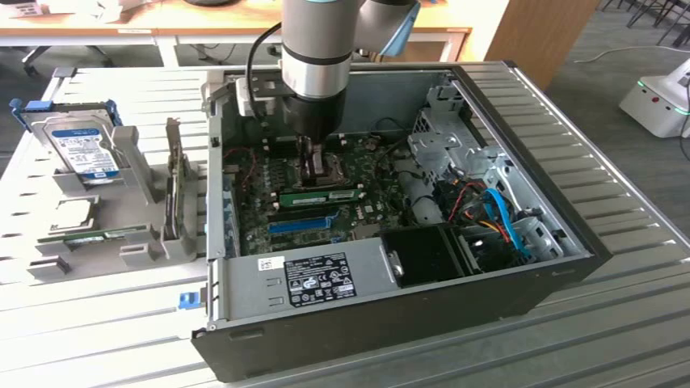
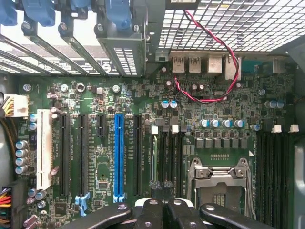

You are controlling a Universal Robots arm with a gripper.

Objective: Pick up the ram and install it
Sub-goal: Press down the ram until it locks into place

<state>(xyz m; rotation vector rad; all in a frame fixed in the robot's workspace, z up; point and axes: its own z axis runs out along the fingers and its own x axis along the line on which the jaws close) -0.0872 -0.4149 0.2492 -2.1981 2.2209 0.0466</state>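
Inside the open black computer case (image 1: 356, 323), the arm's black gripper (image 1: 320, 166) hangs low over the green motherboard (image 2: 143, 95), fingers (image 2: 161, 185) pressed together with nothing visibly between them. The long, thin green ram stick (image 1: 320, 196) stands seated on the board just below the gripper, which suggests it is already in its slot. Beside the fingertips runs a long blue plastic expansion slot (image 2: 119, 157). Well outside the case, a silver hard drive with a blue label (image 1: 86, 149) rests in a grey holder.
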